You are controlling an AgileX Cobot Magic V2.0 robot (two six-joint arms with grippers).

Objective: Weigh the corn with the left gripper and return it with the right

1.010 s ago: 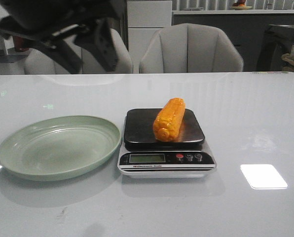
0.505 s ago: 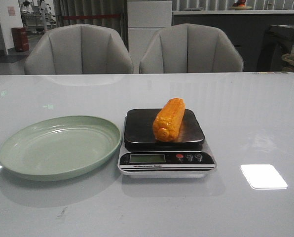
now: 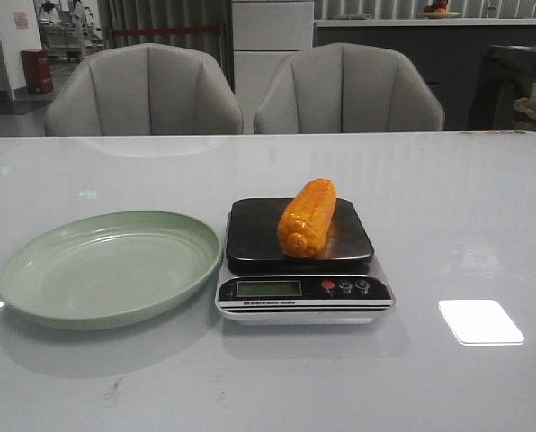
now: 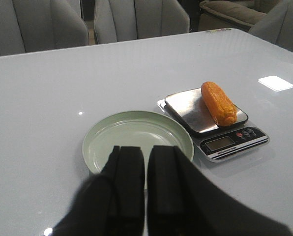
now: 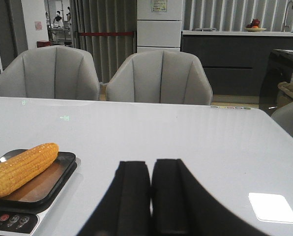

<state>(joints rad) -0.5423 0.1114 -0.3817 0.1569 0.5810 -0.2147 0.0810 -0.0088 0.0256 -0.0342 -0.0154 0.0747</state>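
While the orange-yellow corn cob [image 3: 308, 219] lies on the black-topped digital scale [image 3: 302, 261], we find its small label unreadable. Left gripper [image 4: 146, 189] and right gripper [image 5: 151, 194] jaws sit together, holding nothing.

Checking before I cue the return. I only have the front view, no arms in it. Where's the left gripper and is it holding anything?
Observer: The left gripper is pulled back above the table's near side behind the plate, fingers together, nothing held.
Operator: And the right one?
Observer: The right gripper hangs over bare table to the right of the scale, fingers together, nothing held.
Operator: Corn touching anything besides the platform?
Observer: No. The corn lies alone on the platform, nothing else touching it.
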